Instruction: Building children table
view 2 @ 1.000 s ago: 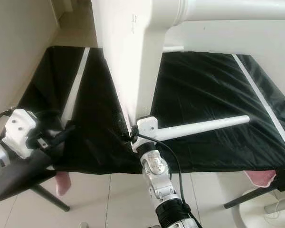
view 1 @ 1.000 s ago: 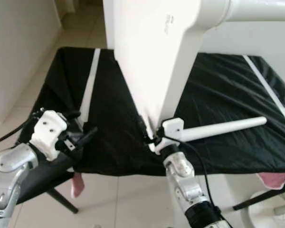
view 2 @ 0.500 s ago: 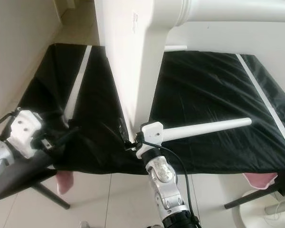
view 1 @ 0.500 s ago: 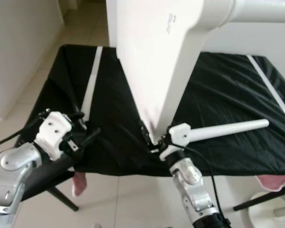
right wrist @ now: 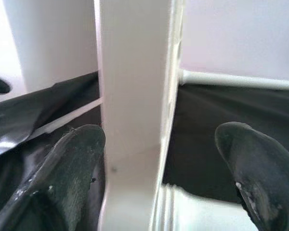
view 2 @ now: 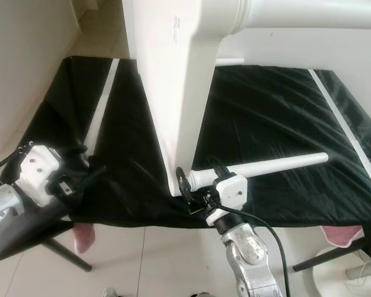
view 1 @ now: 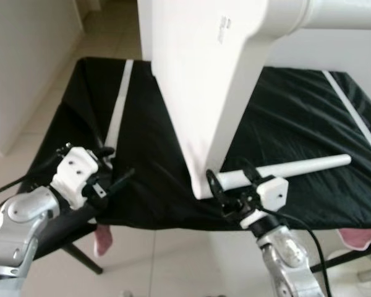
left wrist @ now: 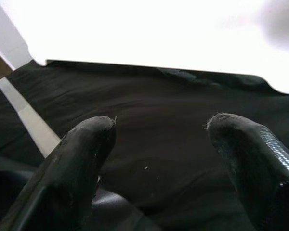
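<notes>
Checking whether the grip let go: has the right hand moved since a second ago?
Yes. The right hand has shifted rightward along the white leg lying on the black cloth, fingers open at the tabletop panel.

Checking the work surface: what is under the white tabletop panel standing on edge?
The white tabletop panel rests on a black cloth with white stripes. What the cloth covers is hidden, except dark legs at the edge.

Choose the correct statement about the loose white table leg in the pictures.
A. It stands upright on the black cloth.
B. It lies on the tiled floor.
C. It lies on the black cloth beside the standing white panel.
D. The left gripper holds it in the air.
C: the white table leg lies flat on the black cloth, its near end beside the lower corner of the white panel, where the right gripper has its jaws open.
</notes>
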